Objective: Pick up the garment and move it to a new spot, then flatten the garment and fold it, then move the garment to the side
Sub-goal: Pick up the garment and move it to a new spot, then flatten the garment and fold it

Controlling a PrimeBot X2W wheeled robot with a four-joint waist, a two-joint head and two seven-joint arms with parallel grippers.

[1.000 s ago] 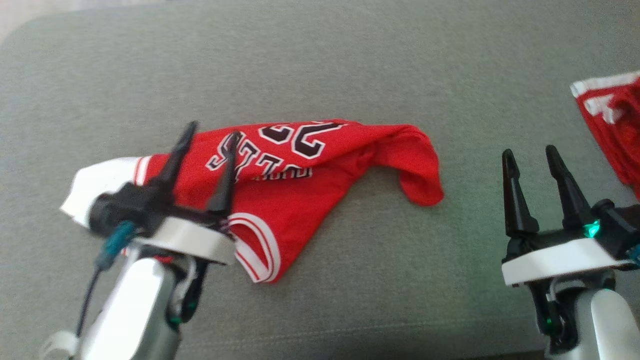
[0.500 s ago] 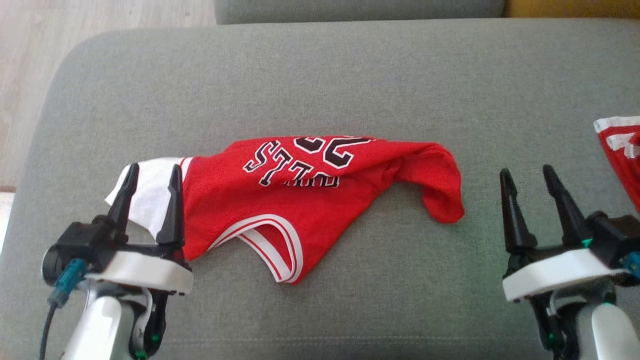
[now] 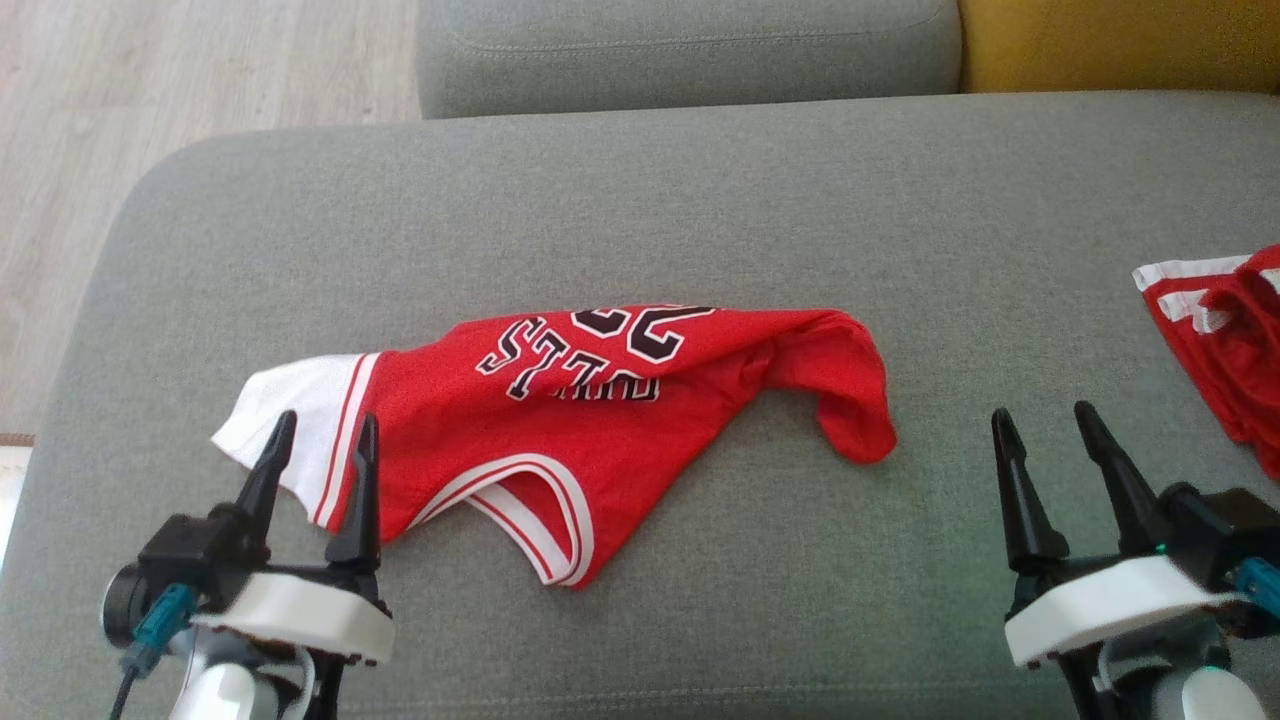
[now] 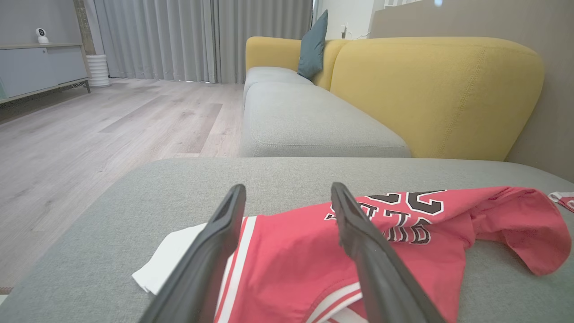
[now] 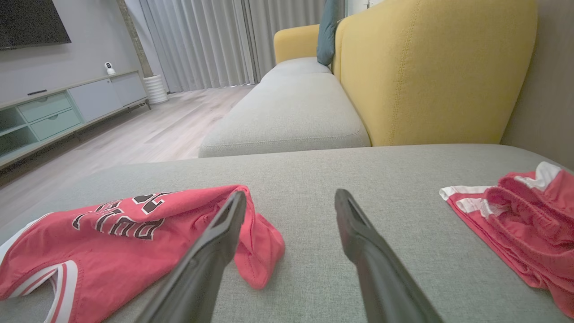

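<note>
The garment (image 3: 560, 420) is a red jersey with white trim and dark lettering, lying crumpled and loosely folded on the grey sofa seat (image 3: 640, 200). It also appears in the left wrist view as the garment (image 4: 305, 260) and in the right wrist view as the garment (image 5: 112, 242). My left gripper (image 3: 325, 430) stands open at the jersey's white left end, its fingertips raised over the cloth and holding nothing. My right gripper (image 3: 1040, 425) is open over bare cushion, well right of the jersey, with nothing between its fingers.
A second red and white piece of clothing (image 3: 1220, 340) lies at the seat's right edge, also seen as red cloth (image 5: 515, 224). A yellow sofa back (image 4: 430, 94) and another grey cushion (image 3: 680, 50) lie beyond. Wooden floor (image 3: 150, 90) drops off to the left.
The head camera has tilted up, showing more sofa and floor. My left gripper has drawn back from over the jersey's lettering to its white left end. The jersey lies as before.
</note>
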